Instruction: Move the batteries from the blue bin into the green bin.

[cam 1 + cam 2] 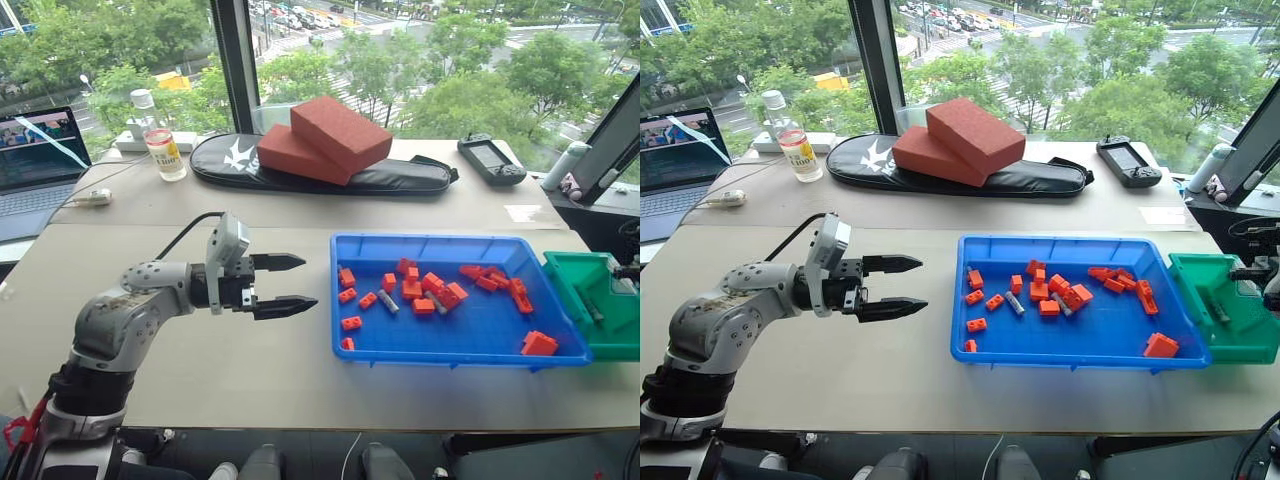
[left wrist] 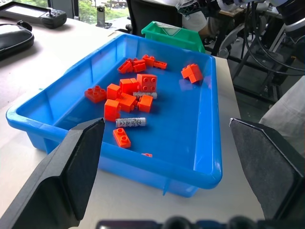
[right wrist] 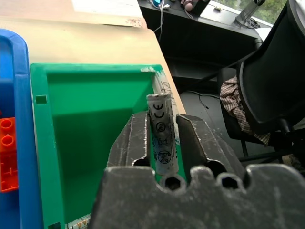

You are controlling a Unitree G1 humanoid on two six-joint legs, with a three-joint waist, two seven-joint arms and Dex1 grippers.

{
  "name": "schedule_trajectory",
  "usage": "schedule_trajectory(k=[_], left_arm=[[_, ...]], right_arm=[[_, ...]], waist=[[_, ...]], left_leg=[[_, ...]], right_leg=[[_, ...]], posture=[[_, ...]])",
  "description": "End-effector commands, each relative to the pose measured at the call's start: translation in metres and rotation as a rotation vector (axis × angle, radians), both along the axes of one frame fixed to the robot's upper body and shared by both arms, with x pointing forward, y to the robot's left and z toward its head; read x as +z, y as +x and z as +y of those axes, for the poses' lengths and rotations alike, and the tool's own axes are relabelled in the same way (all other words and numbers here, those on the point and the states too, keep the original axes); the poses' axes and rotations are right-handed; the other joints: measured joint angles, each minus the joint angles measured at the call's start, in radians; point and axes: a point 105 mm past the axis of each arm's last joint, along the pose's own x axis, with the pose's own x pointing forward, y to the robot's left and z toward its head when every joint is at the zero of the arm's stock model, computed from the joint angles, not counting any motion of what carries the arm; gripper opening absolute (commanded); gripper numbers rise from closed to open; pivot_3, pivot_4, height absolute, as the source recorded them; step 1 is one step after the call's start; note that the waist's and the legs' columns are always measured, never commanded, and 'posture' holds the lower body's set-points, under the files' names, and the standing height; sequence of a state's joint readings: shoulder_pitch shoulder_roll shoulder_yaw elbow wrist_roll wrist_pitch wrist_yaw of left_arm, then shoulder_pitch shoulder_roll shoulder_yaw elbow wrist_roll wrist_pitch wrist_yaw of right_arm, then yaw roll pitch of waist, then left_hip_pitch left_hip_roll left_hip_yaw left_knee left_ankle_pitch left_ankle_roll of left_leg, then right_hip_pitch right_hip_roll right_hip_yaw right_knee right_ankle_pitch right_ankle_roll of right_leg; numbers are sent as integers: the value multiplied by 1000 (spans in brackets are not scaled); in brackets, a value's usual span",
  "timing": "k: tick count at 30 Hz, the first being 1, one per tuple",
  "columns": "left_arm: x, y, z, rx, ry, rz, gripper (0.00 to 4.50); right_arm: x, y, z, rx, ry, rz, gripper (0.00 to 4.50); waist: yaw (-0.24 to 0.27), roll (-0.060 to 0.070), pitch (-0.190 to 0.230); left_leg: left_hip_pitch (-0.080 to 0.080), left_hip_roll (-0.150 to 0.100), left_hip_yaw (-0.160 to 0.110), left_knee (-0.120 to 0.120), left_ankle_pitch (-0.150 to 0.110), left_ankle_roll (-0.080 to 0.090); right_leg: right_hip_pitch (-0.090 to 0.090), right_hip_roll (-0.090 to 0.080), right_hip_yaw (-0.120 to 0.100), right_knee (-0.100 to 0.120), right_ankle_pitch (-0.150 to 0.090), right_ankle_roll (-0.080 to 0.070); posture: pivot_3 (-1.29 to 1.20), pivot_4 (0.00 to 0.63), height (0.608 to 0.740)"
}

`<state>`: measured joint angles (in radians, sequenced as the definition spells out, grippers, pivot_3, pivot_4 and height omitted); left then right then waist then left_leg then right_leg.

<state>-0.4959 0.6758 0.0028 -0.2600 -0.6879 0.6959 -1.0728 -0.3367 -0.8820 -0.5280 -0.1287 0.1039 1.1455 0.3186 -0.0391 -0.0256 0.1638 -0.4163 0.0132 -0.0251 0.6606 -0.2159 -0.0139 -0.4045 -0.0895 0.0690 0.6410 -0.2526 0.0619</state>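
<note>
The blue bin (image 1: 460, 345) lies on the table at the right and holds several orange-red bricks and two batteries (image 1: 388, 301) (image 2: 130, 122). The green bin (image 1: 566, 285) stands against its right end. My right gripper (image 3: 161, 119) hovers over the green bin (image 3: 76, 124), shut on a grey battery (image 3: 161, 138) that stands upright between its fingers. This gripper also peeks in at the right edge of the head view (image 1: 1262, 272). My left gripper (image 1: 290, 283) is open and empty, held level over bare table left of the blue bin and pointing at it.
Two red foam blocks (image 1: 322, 138) rest on a black bag (image 1: 400, 178) at the back, with a bottle (image 1: 162, 140), a laptop (image 1: 38, 150) and a handheld console (image 1: 490, 158) nearby. A black chair (image 3: 271, 81) and cables stand past the table's right edge.
</note>
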Motion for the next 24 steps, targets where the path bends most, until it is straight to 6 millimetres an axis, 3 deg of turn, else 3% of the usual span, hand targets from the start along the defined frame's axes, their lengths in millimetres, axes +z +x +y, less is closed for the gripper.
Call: schedule_trajectory(k=[1,6,8,11,13,15,18,24], left_arm=[[7,-1,-2,-14,-2,-46,4500],[7,0,-1,-11,-2,-47,4500],[8,0,-1,-9,-2,-49,4500],[10,1,-1,-4,-6,-55,4500],[11,1,0,-5,-6,-59,4500],[12,0,-1,-11,-5,-61,4500],[11,-1,-1,-16,-2,-62,4500],[11,0,-2,-19,-5,-61,4500]], right_arm=[[20,-4,-2,-15,-29,-73,2622],[36,0,-2,-21,-43,-155,4190],[50,8,10,35,-28,-234,4418],[57,26,71,359,103,-311,4418],[41,23,119,604,160,-239,4418],[18,11,150,764,186,-125,4418],[-6,4,155,792,204,-14,4418],[-26,13,145,750,196,48,4418]], waist=[[0,0,0],[0,0,0],[-2,0,0],[-7,0,0],[-7,0,0],[-2,0,0],[13,0,0],[20,0,0]], left_leg=[[0,0,0,0,0,0],[0,0,0,0,0,0],[0,0,0,0,0,0],[0,1,0,0,0,0],[0,1,-1,0,0,0],[0,1,-2,-1,0,0],[-1,0,-2,0,0,0],[-2,-1,-1,1,0,0]], right_leg=[[0,0,0,0,0,0],[0,0,0,0,0,0],[0,0,0,0,0,0],[0,1,0,0,0,0],[0,2,0,0,0,0],[0,2,0,0,0,0],[1,0,-1,-1,0,0],[0,-1,0,-2,0,1]], posture=[[0,150,740],[0,150,740],[0,150,740],[0,150,740],[0,150,740],[0,150,740],[0,150,740],[0,150,740]])
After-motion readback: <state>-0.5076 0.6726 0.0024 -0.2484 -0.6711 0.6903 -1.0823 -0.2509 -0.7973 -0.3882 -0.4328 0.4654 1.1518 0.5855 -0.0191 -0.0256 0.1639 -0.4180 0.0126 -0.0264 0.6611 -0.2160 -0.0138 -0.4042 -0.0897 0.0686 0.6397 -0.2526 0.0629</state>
